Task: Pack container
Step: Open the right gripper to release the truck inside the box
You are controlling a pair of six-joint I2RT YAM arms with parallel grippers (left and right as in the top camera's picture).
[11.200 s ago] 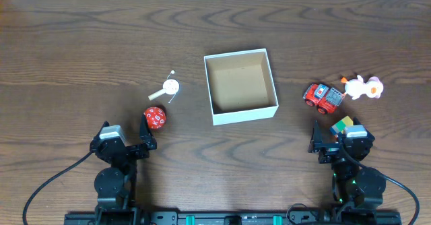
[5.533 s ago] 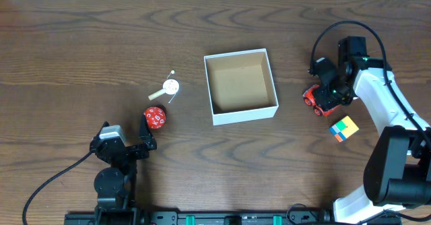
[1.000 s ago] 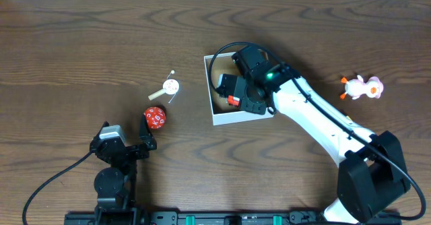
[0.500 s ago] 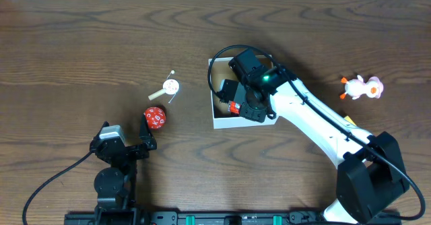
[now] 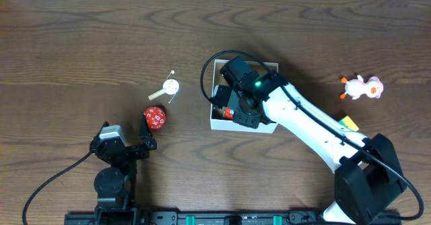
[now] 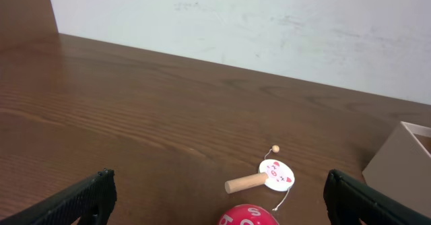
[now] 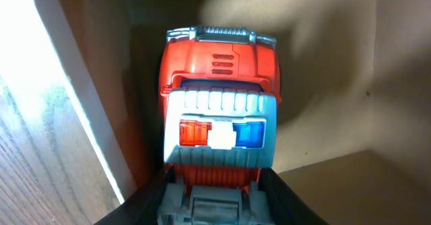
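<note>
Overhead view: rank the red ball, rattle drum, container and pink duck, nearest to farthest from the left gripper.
1. Red ball, just ahead and right of the left gripper.
2. Rattle drum, beyond the ball.
3. Container, mid-table.
4. Pink duck, far right.

Little legible txt; white glyphs on red ball (image 6: 247, 215) only partly readable.

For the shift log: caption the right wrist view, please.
Right gripper holds red toy truck inside the container, close beside one wall.
</note>
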